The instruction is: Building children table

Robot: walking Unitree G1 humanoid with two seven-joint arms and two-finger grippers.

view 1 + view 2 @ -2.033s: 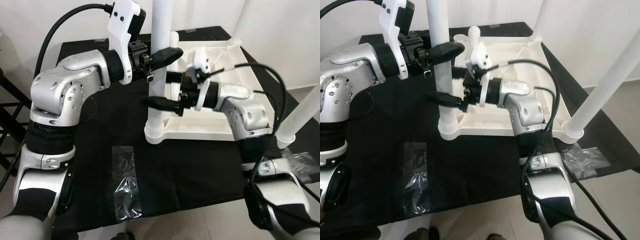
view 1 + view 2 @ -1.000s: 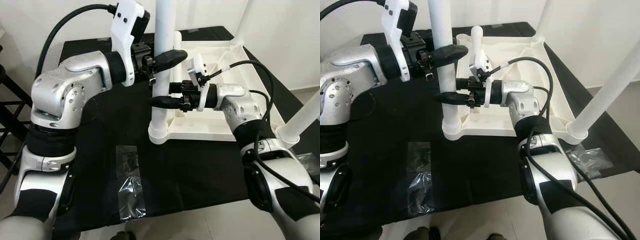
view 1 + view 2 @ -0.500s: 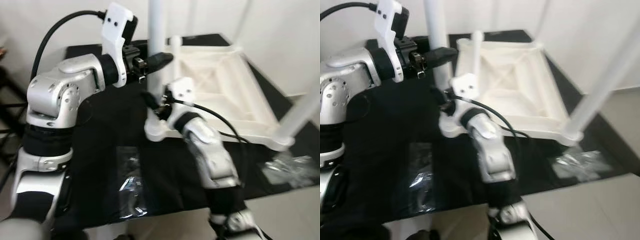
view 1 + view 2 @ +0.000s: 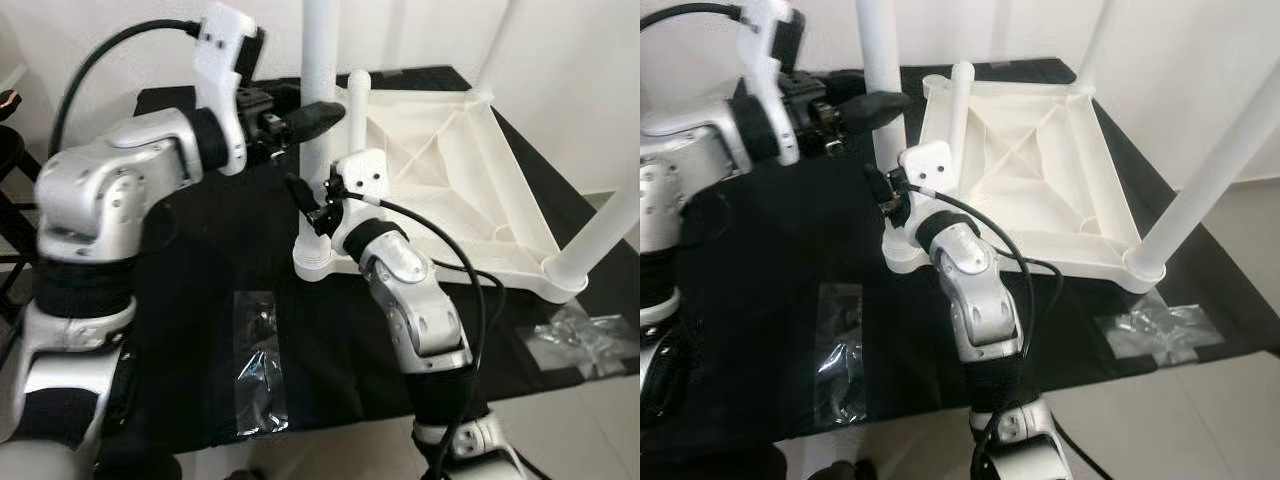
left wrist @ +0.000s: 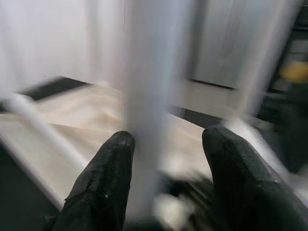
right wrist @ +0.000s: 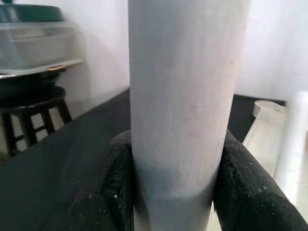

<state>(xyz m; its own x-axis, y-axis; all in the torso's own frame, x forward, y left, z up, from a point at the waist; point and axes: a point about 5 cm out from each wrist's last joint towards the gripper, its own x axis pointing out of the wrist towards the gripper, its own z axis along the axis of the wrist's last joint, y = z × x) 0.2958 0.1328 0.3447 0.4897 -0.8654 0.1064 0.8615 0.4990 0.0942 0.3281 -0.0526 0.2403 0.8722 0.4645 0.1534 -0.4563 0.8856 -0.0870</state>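
Fitting a leg into the upturned table's near corner socket

The white leg (image 4: 322,120) stands upright at the near-left corner of the inverted white tabletop (image 4: 1040,170) on the black cloth. The right gripper (image 6: 175,192) clamps it low; the left gripper (image 5: 166,159) brackets it higher, fingers parted a little. Likely next — twist or press it home, keeping it plumb.

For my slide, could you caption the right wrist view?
Right gripper clamps the white table leg.
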